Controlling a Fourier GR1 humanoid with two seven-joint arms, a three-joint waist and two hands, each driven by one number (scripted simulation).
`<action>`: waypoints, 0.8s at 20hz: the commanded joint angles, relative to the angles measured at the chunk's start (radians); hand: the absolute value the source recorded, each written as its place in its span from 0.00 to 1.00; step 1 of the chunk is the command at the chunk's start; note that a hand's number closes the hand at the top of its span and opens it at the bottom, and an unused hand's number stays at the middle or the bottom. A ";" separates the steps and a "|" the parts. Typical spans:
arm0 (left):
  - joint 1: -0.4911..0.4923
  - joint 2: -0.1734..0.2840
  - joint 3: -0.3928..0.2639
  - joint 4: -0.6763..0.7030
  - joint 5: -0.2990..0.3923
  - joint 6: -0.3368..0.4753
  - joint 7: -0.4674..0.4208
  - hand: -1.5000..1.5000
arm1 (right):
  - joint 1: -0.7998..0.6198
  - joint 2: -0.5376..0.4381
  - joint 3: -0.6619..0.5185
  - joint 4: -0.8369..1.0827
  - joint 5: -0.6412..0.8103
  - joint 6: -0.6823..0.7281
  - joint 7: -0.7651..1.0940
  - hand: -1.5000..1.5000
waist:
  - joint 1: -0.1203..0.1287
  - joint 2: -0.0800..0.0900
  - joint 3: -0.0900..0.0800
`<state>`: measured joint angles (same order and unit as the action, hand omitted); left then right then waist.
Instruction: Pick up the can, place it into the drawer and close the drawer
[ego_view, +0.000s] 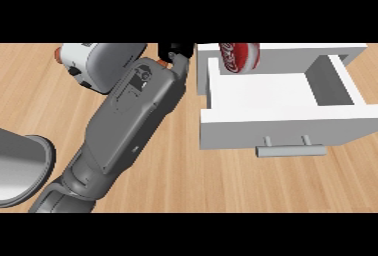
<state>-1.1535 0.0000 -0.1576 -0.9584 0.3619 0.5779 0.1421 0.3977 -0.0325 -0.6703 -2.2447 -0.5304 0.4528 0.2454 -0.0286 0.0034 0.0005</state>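
Grey forearm (122, 132) stretches far; left hand (176, 52) beside the open drawer (275, 131), finger state unclear. Red can (241, 56) at drawer's far-left edge; retract clear, then push handle (290, 149) squarely

A red can (241, 56) is tilted over the back of the open white drawer (280, 127).

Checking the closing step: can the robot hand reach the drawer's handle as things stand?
Probably yes: the robot hand sits beside the open drawer, at its back left corner, and nothing blocks the handle in front.
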 joint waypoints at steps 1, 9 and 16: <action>-0.049 0.000 -0.023 0.085 0.051 0.005 -0.050 1.00 | 0.003 -0.002 -0.024 0.033 -0.002 0.035 -0.026 0.00 | -0.001 0.000 0.000; -0.163 0.000 -0.153 0.232 0.236 0.095 -0.128 1.00 | -0.004 0.031 0.038 -0.054 0.038 -0.008 0.019 0.00 | -0.029 0.006 0.001; -0.243 0.000 -0.177 0.387 0.311 0.063 -0.168 1.00 | -0.049 -0.005 0.034 -0.058 0.010 -0.036 0.064 0.00 | -0.033 0.010 0.001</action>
<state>-1.3623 0.0000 -0.3092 -0.6431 0.6197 0.6412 -0.0038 0.3895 -0.0224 -0.6497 -2.3023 -0.5312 0.4411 0.2843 -0.0610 0.0109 0.0013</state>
